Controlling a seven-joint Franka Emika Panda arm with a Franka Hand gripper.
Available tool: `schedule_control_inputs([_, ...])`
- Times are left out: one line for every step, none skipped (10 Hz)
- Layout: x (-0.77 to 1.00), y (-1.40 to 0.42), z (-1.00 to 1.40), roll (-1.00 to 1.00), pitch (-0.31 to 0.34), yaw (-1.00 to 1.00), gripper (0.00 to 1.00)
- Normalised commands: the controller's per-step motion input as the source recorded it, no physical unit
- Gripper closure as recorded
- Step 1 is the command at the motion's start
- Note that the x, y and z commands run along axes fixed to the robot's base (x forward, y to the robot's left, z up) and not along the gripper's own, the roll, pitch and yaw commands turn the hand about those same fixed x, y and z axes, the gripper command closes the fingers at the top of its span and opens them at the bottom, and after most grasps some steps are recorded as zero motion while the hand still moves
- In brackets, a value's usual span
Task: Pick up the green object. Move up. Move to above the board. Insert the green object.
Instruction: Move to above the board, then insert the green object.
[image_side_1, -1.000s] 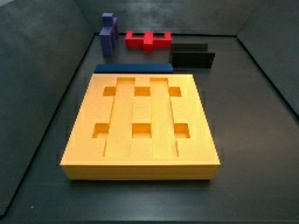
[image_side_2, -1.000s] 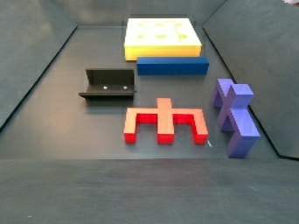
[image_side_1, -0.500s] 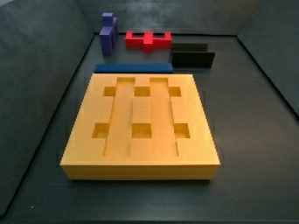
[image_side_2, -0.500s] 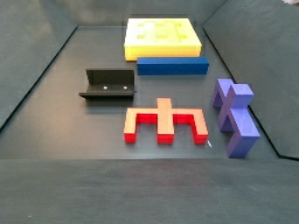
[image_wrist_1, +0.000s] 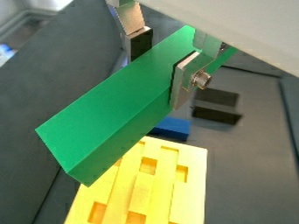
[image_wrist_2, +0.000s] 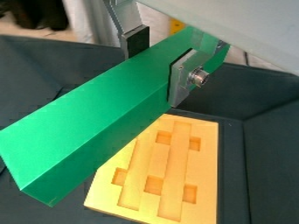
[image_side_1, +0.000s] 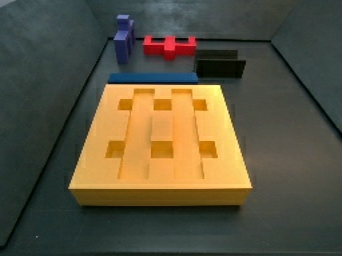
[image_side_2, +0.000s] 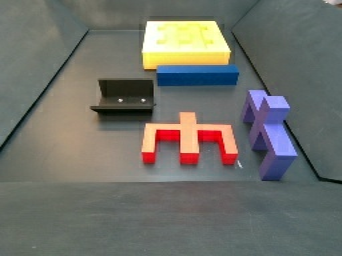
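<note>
The green object (image_wrist_1: 117, 118) is a long, plain, flat-faced bar, and in both wrist views it hangs in the air above the board (image_wrist_2: 163, 171), clamped near its middle between the silver finger plates of the gripper (image_wrist_1: 158, 61); about half its length runs out free on each side of the grip, slanting over the grooved yellow-orange face below. It looks rigid and solid-edged, with a smooth matt surface, so I judge it stiff, fairly light, not fragile, and somewhat slippery against the dark pads. Held near its middle, it is about balanced in the jaws and should carry steadily; as things stand, any lowering into a groove calls for care that a free end does not catch first. The gripper is closed on the bar, one finger (image_wrist_2: 184, 74) pressed flat to a broad side with a screw head showing on it. Neither side view shows the gripper or the bar. On the floor beyond the board lie the blue bar (image_side_1: 151, 77), touching the board's far edge, then the fixture (image_side_2: 124, 98), the red notched block (image_side_2: 190, 138) and a purple piece (image_side_2: 269, 133), all apart from one another. No brand, label or readable writing shows on anything.
</note>
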Motion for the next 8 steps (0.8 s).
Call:
schedule_control_inputs([0.08,-0.07,0.03,0.09,0.166,1.00,1.00])
schedule_control_inputs([0.08,-0.06,0.03,0.10,0.190,1.00,1.00])
schedule_control_inputs([0.08,-0.05,0.03,0.12,0.220,1.00,1.00])
schedule_control_inputs([0.09,-0.05,0.02,0.16,0.281,1.00,1.00])
schedule_control_inputs([0.09,-0.04,0.03,0.17,0.276,0.82,1.00])
schedule_control_inputs([0.10,-0.04,0.02,0.17,0.235,0.56,1.00])
schedule_control_inputs([0.10,-0.04,0.02,0.16,0.191,0.35,1.00])
schedule_control_inputs([-0.13,-0.41,-0.75,-0.12,-0.076,0.03,1.00])
